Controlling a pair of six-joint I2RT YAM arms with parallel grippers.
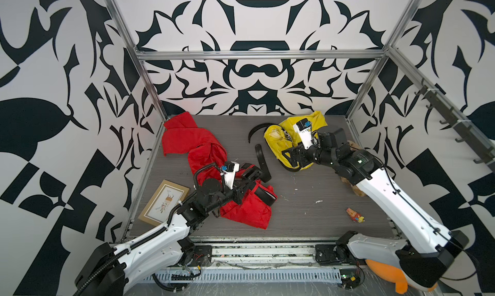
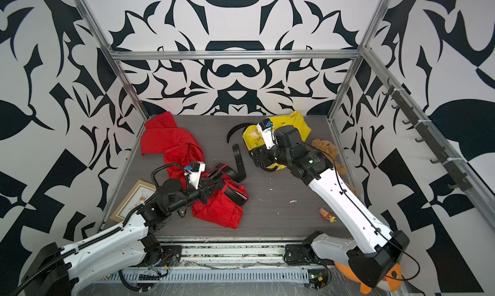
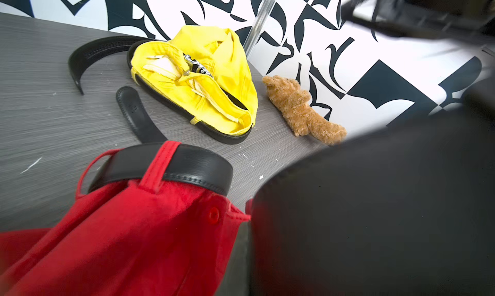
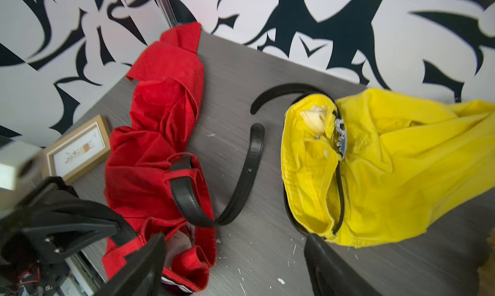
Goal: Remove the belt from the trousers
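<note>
Two trousers on worktop (image 1: pixel 308 200): red trousers (image 1: pixel 192 144), yellow trousers (image 1: pixel 272 147), each carrying black belt. Left claw (image 1: pixel 250 174) closed at red waistband (image 3: pixel 128 190); held item not discernible. Left wrist view: red-trouser belt (image 3: pixel 198 171) threaded through loop (image 3: pixel 158 168), free end on worktop; teddy bear (image 3: pixel 302 109) whole, partly hidden in top views. Right wrist view: right claw (image 4: pixel 234 237) jaws wide apart, empty, beside yellow-trouser belt (image 4: pixel 278 89), buckle (image 4: pixel 340 136) visible.

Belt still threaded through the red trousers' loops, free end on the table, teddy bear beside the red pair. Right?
No: the teddy bear lies beside the yellow trousers, not the red trousers; the left wrist view shows it. The belt is still threaded, free end on the table.
</note>
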